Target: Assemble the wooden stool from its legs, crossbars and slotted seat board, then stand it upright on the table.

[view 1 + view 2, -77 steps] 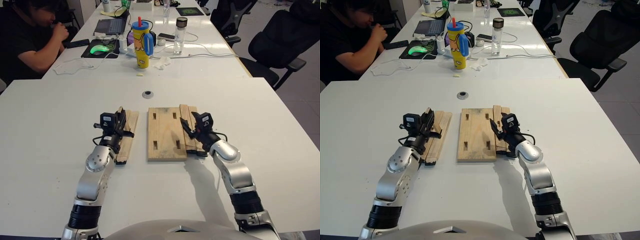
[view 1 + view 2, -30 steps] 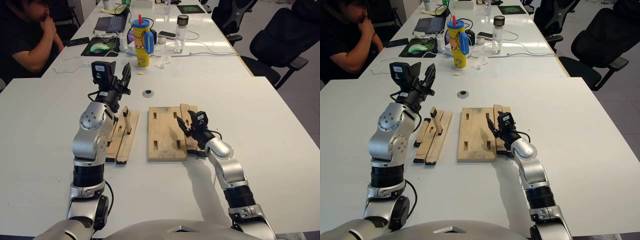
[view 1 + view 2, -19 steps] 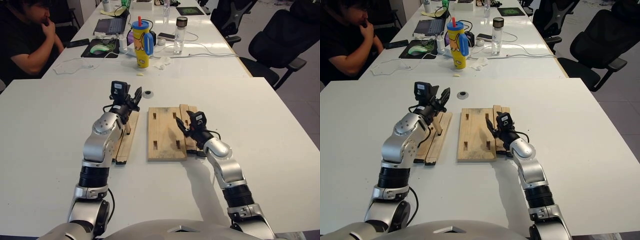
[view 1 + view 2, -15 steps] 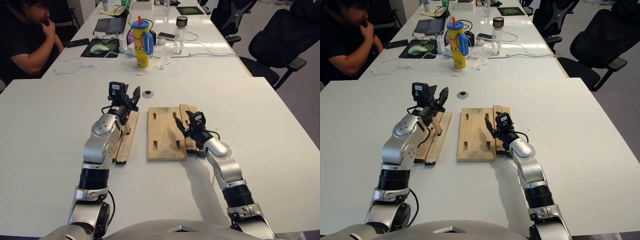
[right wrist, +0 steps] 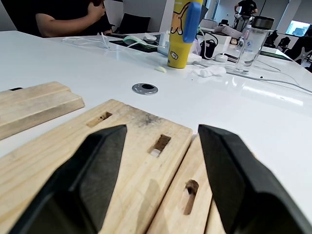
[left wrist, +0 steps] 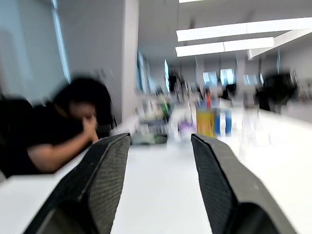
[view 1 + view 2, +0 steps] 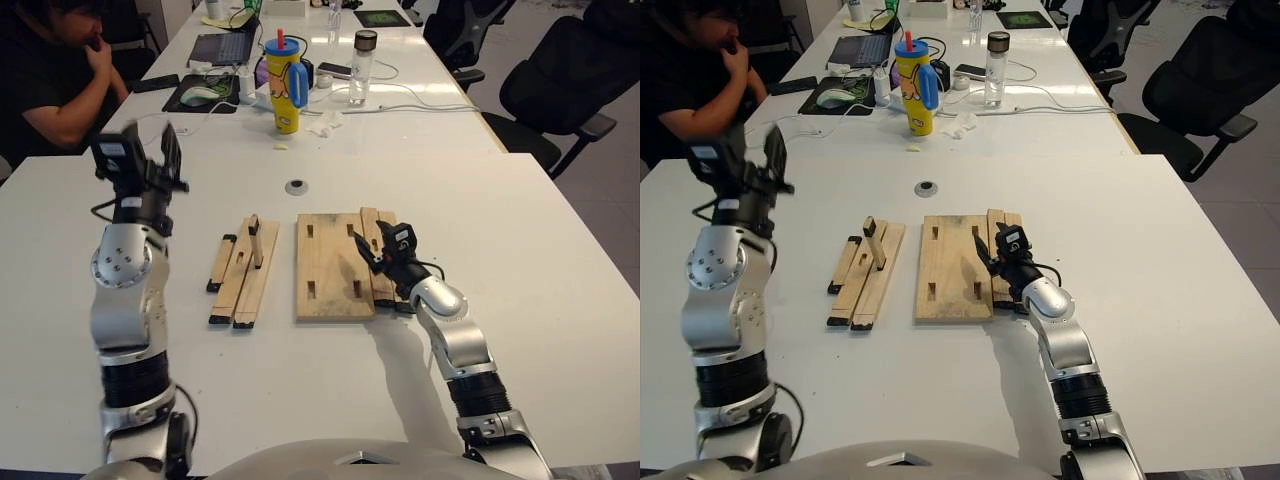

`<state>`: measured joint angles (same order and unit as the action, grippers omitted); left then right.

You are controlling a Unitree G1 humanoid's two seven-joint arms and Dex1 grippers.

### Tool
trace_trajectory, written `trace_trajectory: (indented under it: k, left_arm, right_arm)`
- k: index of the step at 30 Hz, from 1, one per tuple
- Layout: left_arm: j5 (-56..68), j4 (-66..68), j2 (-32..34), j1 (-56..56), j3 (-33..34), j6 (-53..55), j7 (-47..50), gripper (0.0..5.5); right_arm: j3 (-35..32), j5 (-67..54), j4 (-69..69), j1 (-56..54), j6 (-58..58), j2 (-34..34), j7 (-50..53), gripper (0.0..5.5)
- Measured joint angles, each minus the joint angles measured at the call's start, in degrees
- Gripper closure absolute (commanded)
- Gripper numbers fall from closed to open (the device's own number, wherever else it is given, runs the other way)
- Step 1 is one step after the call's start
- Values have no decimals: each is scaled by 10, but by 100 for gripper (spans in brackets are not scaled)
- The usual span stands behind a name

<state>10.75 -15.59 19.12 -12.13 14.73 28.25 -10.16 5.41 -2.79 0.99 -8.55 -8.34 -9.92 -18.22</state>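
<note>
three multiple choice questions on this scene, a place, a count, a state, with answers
1. Where is the right gripper? A over the right edge of the seat board; B over the yellow cup; C raised off to the left.
2. How many slots show in the seat board? A two; B four; C six.
3. The jaws of the left gripper are: A shut on a leg; B shut on the cup; C open, empty.
Answers: 1 A, it hangs above that edge; 2 B, two pairs show in the head views; 3 C, the wrist view shows nothing between them.
</note>
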Motion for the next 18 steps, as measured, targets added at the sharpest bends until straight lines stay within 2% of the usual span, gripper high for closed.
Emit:
trace_trajectory:
  k: [6,18]
  left_arm:
    - [54,128,50,46,5,55,-126,319]
    - [85,161,56,59,-31,108,-178,319]
  right_arm:
    - [-4,-1,-6,2,-5,0,0,277]
    - [-4,0,-6,2,-10,-1,0,277]
